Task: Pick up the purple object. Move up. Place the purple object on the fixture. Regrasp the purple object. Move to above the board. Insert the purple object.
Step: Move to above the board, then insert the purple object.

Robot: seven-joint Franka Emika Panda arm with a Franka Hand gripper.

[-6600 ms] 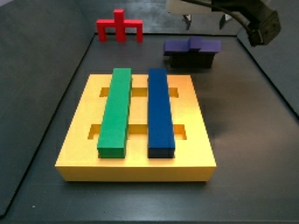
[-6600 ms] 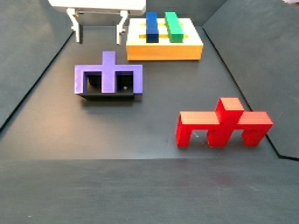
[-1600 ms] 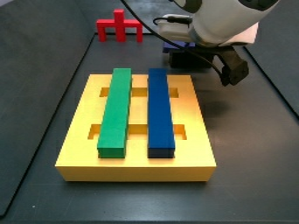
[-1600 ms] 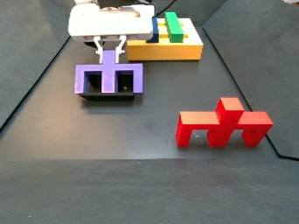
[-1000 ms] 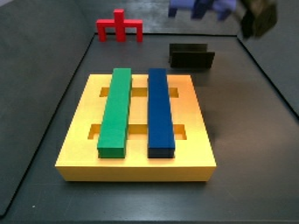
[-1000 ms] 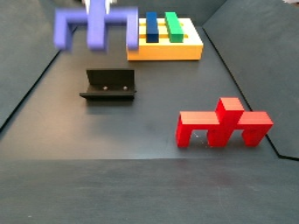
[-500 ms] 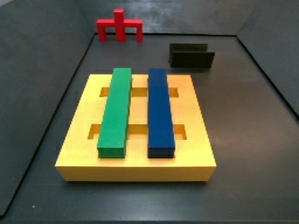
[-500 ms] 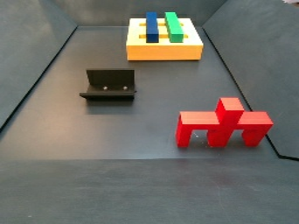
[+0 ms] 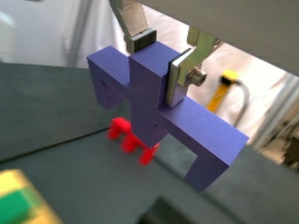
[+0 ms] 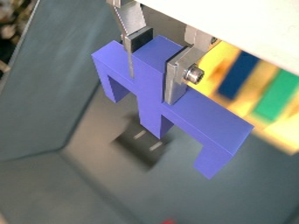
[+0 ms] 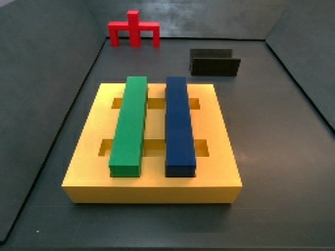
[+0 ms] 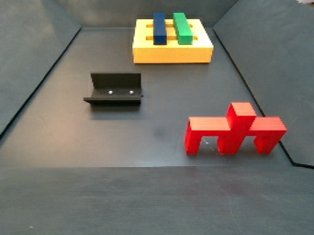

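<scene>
In both wrist views my gripper (image 9: 159,54) (image 10: 159,54) is shut on the raised central stub of the purple object (image 9: 149,101) (image 10: 177,118), which hangs high in the air with its legs pointing down. Neither the gripper nor the purple object shows in the side views. The dark fixture (image 11: 216,64) (image 12: 114,90) stands bare on the floor, and a wrist view shows it below the held piece (image 10: 145,145). The yellow board (image 11: 89,147) (image 12: 172,52) carries a green bar (image 11: 128,125) and a blue bar (image 11: 179,125).
A red pronged piece (image 11: 132,29) (image 12: 233,130) stands on the dark floor, apart from the board and fixture; a wrist view shows it far below the purple object (image 9: 132,140). Dark walls border the floor.
The gripper closed on the purple object sitting on the fixture, lifted it up and sideways and carried it out of both side views. The fixture is left bare.
</scene>
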